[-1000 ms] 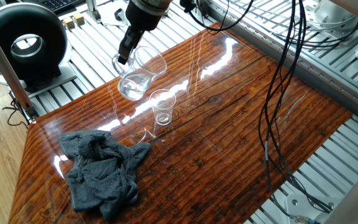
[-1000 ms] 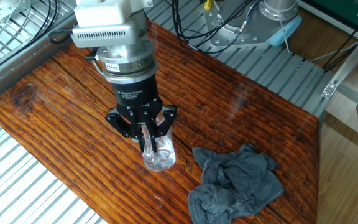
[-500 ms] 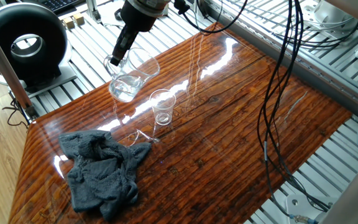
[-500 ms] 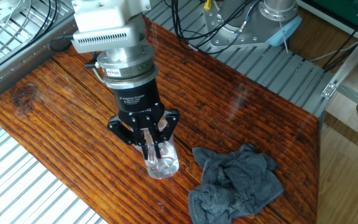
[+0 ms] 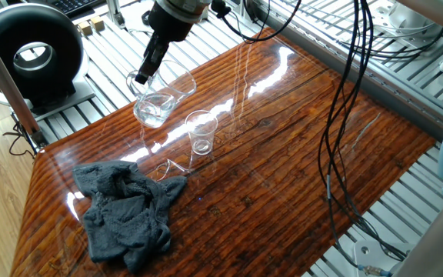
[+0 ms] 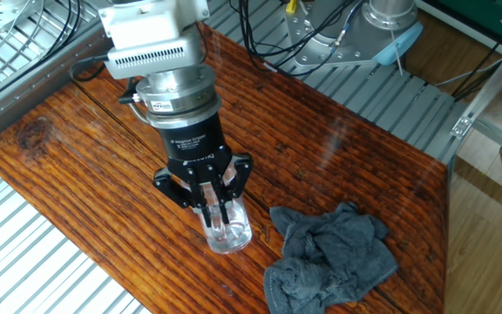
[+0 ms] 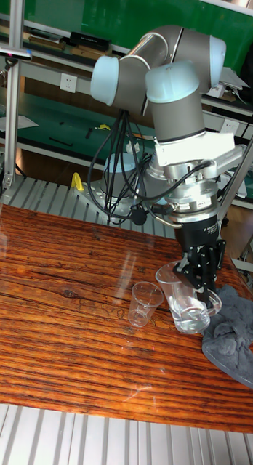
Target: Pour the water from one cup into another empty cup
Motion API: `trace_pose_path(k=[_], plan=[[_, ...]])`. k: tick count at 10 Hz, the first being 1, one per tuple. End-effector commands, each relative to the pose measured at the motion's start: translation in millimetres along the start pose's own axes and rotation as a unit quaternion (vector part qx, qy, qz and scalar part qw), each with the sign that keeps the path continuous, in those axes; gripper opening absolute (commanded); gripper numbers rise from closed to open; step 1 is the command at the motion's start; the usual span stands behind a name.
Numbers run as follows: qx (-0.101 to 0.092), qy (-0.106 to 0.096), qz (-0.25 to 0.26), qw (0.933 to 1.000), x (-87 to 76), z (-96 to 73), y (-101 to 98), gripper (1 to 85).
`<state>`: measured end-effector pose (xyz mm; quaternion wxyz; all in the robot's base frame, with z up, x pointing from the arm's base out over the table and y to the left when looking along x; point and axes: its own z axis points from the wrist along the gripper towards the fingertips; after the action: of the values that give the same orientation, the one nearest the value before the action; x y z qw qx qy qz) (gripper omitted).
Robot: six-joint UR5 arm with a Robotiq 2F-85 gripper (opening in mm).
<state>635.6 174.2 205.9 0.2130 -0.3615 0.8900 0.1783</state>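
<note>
Seen in one fixed view from left to right, a crumpled grey cloth [image 5: 126,212] lies by the near left corner of the wooden tabletop [image 5: 283,154]. Past it, toward the far left edge, the glass mug [image 5: 160,96] is held lifted and tilted, with the water [image 5: 152,111] pooled low inside. The mug's handle is pinched by the gripper [image 5: 143,73], whose fingers are pressed together on the glass, as is seen more closely in the other fixed view [image 6: 209,209]. Just to the right of the mug, the small tumbler [image 5: 201,132] stands upright on the tabletop, apart from the mug. Black cables [image 5: 344,115] hang over the right part of the tabletop.
</note>
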Motion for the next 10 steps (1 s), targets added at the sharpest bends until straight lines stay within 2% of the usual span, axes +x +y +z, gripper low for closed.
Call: trace_pose_path(k=[1,3,5,6,10], plan=[[-0.013,-0.013,-0.009,0.9998,-5.3,0.8,5.0,1.0],[-0.012,-0.011,-0.025,0.9995,-2.7,2.0,1.8,1.0],[-0.022,-0.017,-0.033,0.9991,-3.4,-1.6,8.7,1.0],[-0.021,-0.017,-0.038,0.9989,0.2,-2.4,9.8,1.0],[-0.015,-0.027,-0.041,0.9987,-1.7,5.6,7.9,1.0]])
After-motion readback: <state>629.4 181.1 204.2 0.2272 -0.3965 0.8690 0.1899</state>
